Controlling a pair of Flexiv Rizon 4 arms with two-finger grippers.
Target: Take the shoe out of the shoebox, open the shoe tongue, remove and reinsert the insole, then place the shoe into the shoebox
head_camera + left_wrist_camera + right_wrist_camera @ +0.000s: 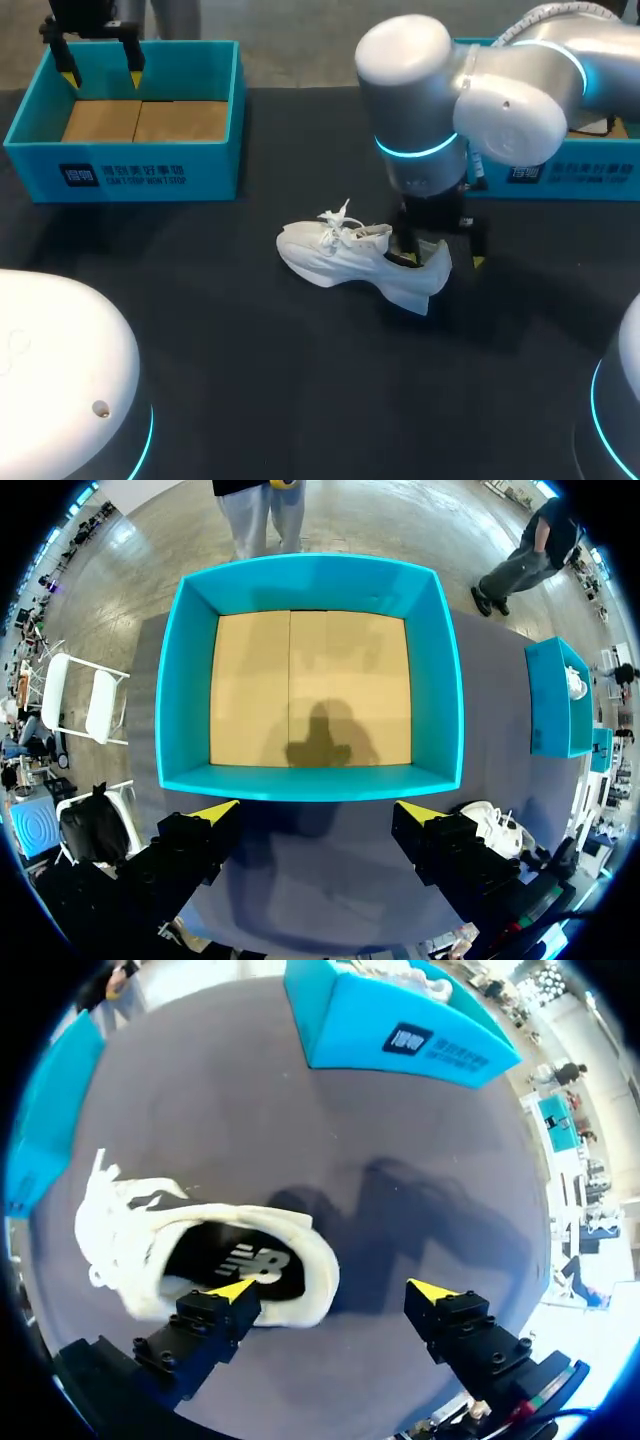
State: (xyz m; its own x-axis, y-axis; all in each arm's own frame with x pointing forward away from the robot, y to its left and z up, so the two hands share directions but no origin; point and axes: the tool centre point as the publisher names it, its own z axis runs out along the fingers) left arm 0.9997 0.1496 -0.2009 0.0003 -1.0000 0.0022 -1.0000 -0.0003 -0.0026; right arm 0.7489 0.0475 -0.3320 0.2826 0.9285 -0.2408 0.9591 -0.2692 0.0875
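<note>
Right claw (333,1288) spread at shoe (120,1230), wrist view alone showing insole (230,1255); left claw (318,809) spread over shoebox (437,680).

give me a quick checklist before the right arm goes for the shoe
1. The shoe is out of the left box and rests on the table: ok.
2. The right gripper is open, one finger above the heel opening, the other outside the heel: ok.
3. The insole sits inside the shoe, dark through the opening: ok.
4. The tongue is pulled open: cannot tell, no view shows it clearly.
5. The left gripper is open, away from the shoe, above the empty left box: ok.
</note>
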